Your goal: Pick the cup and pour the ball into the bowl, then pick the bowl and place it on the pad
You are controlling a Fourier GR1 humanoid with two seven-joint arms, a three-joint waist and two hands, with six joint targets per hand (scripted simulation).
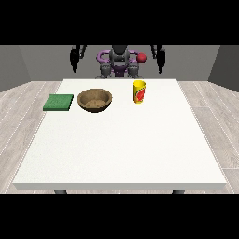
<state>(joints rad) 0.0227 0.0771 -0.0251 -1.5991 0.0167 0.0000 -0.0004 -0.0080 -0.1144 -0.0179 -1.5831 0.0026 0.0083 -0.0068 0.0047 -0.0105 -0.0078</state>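
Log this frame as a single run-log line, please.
stage: pre-grasp | cup: upright, untouched | bowl: beside pad | both hands raised off table

You have three things in a row on the table's [116, 149] far half, all apart from one another. The pad [59, 102] lies flat, before and slightly outward of the fingers of the hand at the view's left [73, 59]. The bowl [94, 100] sits just right of the pad, inward from those fingers. The cup [138, 91] stands upright right of the bowl, before and inward of the fingers of the hand at the view's right [160, 59]. Both hands hang behind the table's far edge, well apart from all three.
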